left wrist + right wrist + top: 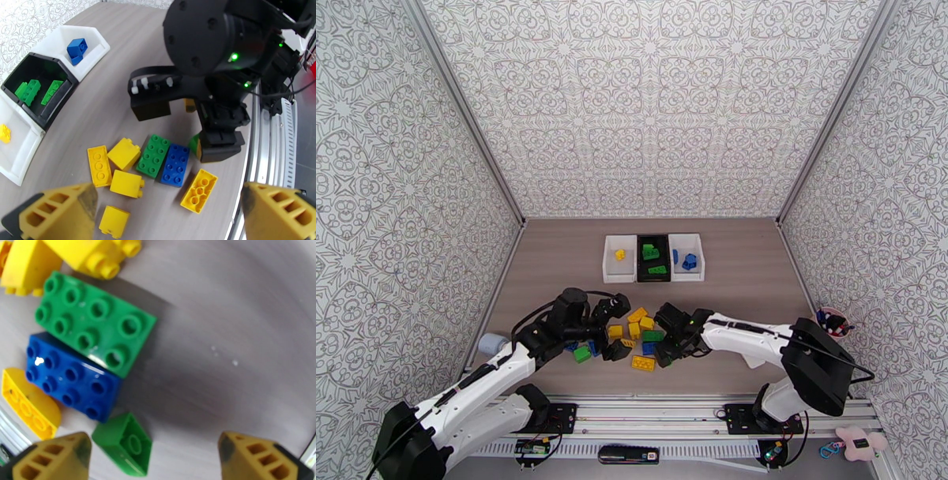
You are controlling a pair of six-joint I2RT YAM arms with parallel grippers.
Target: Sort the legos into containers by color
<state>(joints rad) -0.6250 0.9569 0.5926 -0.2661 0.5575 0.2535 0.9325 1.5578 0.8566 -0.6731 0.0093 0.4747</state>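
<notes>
We record both wide open: the right gripper [156, 456] with a small green brick [124, 445] lying inside its span, the left gripper [168, 211] above loose bricks [154, 156], its camera also taking in the bins [59, 104] ahead.

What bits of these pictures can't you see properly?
Top view: pile partly hidden under the left gripper and right gripper.
Left wrist view: small green brick, half behind the right gripper.
Right wrist view: yellow brick, cut off at the top-left corner.
</notes>
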